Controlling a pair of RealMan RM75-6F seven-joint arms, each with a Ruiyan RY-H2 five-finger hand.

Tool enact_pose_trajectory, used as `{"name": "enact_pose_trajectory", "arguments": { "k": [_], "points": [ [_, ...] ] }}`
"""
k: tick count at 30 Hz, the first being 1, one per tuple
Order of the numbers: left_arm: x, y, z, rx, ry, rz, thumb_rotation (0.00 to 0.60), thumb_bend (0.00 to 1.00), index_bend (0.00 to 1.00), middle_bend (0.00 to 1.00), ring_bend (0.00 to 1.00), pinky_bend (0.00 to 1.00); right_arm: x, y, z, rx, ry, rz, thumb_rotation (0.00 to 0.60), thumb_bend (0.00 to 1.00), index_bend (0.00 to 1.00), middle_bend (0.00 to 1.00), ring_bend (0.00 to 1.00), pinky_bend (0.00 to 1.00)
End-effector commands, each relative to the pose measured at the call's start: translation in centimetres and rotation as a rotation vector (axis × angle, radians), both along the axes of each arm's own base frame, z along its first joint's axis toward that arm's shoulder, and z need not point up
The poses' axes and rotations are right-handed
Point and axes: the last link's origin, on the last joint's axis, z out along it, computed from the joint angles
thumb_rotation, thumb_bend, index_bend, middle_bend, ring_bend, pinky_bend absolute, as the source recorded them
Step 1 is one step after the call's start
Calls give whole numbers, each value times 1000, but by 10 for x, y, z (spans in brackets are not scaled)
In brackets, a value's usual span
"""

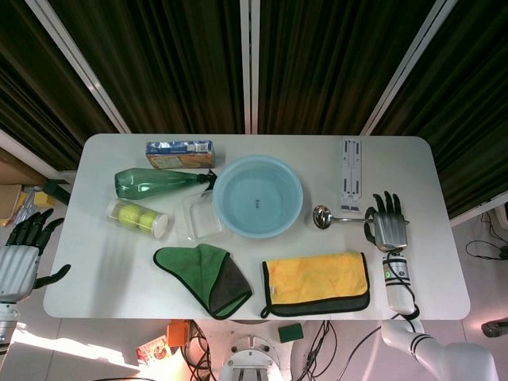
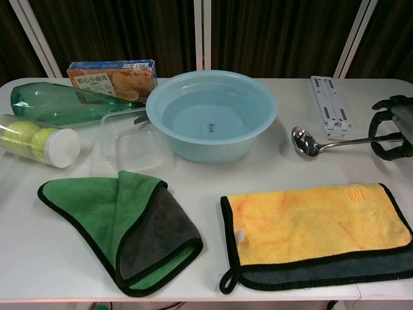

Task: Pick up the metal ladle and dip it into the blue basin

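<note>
The metal ladle lies right of the blue basin, its bowl toward the basin and its handle running right. My right hand grips the handle's far end with its thumb and index finger around it. In the chest view the ladle tilts up slightly toward the right hand at the frame's right edge. The basin holds water and stands at the table's centre back. My left hand hangs off the table's left side, fingers spread and holding nothing.
A yellow cloth lies in front of the ladle, a green cloth further left. A white rack sits behind the ladle. A clear box, a ball tube, a green bottle and a carton stand left of the basin.
</note>
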Motion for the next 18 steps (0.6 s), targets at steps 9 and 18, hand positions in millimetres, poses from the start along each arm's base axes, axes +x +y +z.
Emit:
{"name": "enact_pose_trajectory", "arguments": {
  "k": [9,18],
  "points": [
    [1,-1,0,-1,-3,1,600,146,139,6,0,116,4,4,15,-38,-130,43,600,605,841,228,0,69],
    [2,-3,-1,-13,0,8,600,146,139,6,0,116,19,8,36,-57,-265,66,600,606,823,234,70,234]
  ]
}}
